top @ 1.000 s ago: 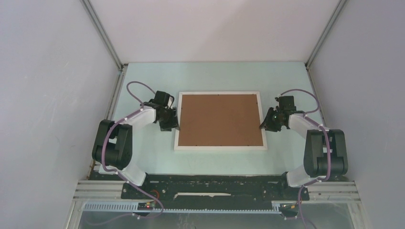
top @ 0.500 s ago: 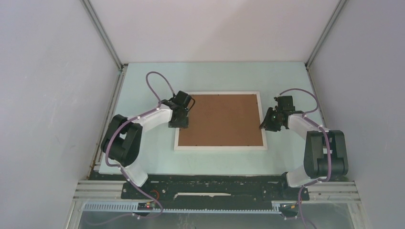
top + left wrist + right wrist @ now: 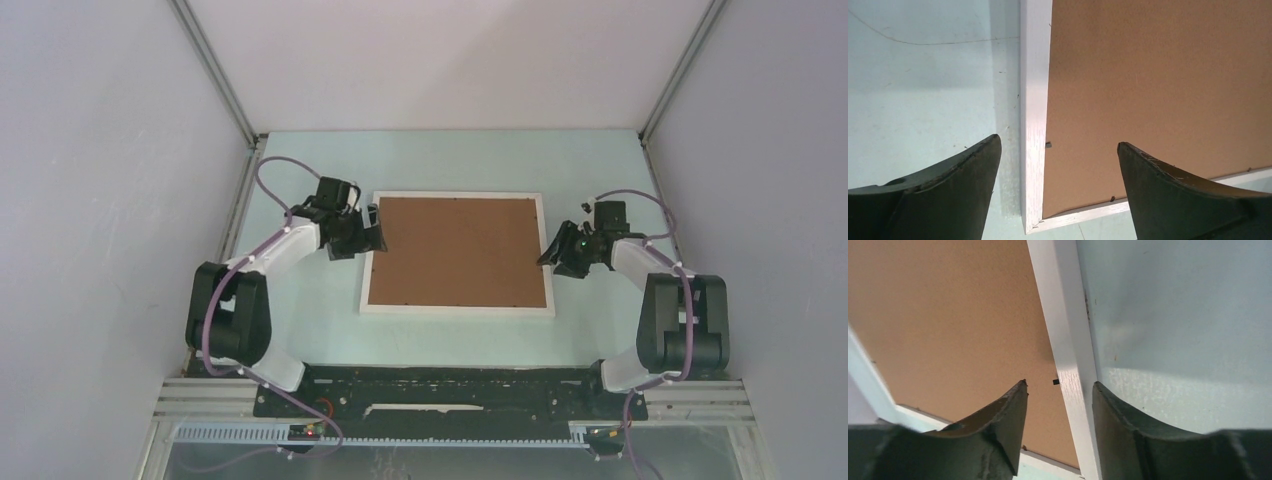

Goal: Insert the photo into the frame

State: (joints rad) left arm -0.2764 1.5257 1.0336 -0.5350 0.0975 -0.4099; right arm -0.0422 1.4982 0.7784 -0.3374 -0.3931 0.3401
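Note:
The white frame (image 3: 455, 309) lies face down on the table with the brown backing board (image 3: 460, 250) set in it. The photo is not in view. My left gripper (image 3: 374, 238) is open wide over the frame's left rail (image 3: 1034, 125); one finger is above the table and the other above the board (image 3: 1158, 75). My right gripper (image 3: 546, 258) is open and straddles the right rail (image 3: 1063, 340). Its inner finger (image 3: 1008, 415) is over the board (image 3: 948, 315) and its outer finger (image 3: 1118, 420) is just outside the rail. Small metal tabs show along the board's edge.
The pale green table (image 3: 450, 160) is walled by grey panels on the left, right and back. The black rail (image 3: 450, 390) carrying the arm bases runs along the near edge. Purple cables loop off both wrists.
My left gripper swung in over the board's left edge, then drew back out to the left rail. The frame has shifted slightly to the left. My right gripper has barely moved.

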